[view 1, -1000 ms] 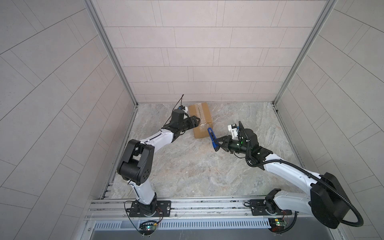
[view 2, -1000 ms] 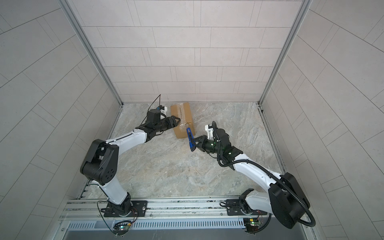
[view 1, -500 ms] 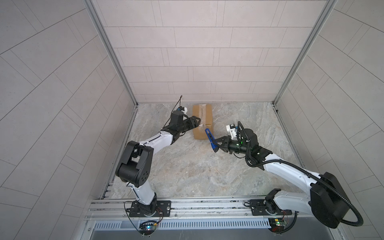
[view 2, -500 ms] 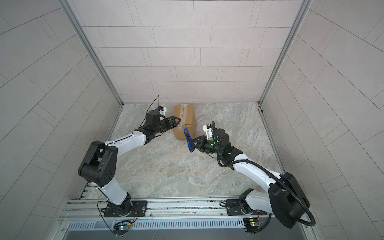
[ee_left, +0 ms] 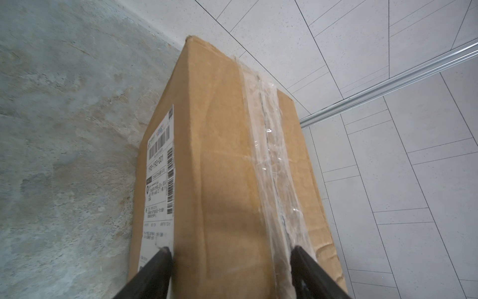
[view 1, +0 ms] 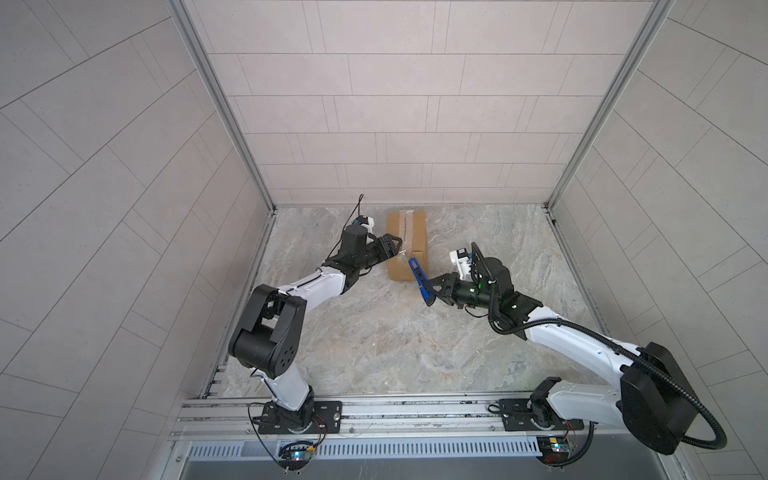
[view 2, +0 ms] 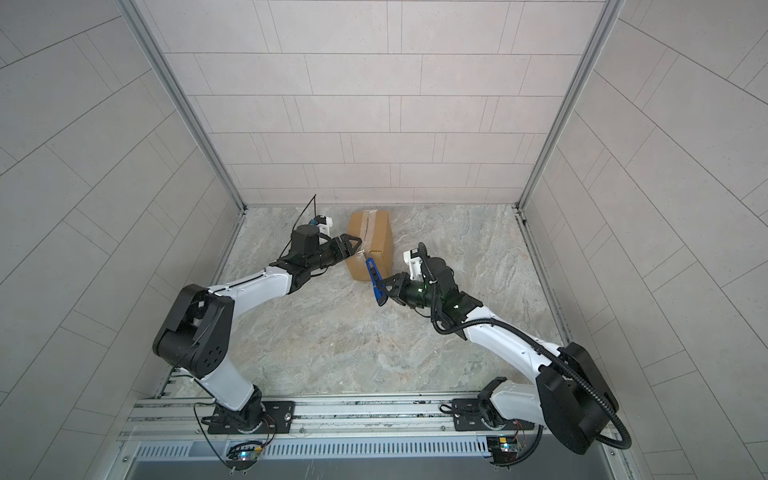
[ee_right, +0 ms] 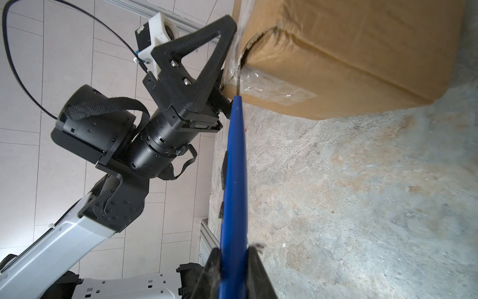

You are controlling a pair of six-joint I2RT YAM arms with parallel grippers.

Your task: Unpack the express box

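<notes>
The express box (view 1: 409,237) (view 2: 374,239), a brown carton with clear tape along its top seam, stands on the floor near the back wall. My left gripper (view 1: 397,246) (view 2: 358,245) (ee_left: 231,252) is open. Its jaws straddle the box's near left edge, one finger over the white label (ee_left: 159,165) and the other on the tape (ee_left: 269,145). My right gripper (view 1: 432,286) (view 2: 389,286) (ee_right: 234,249) is shut on a blue utility knife (view 1: 419,279) (ee_right: 232,181). The knife's blade tip (ee_right: 236,86) is at the torn tape on the box's near end (ee_right: 336,64).
Tiled walls close in the marble floor (view 1: 395,340) on the left, back (view 1: 395,145) and right. An aluminium rail (view 1: 415,411) with both arm bases runs along the front. The left arm's wrist (ee_right: 134,139) is close beside the knife.
The right gripper has carried the knife a little left at the box's near end. The box has turned slightly. The left gripper has crept back toward the rail with it.
</notes>
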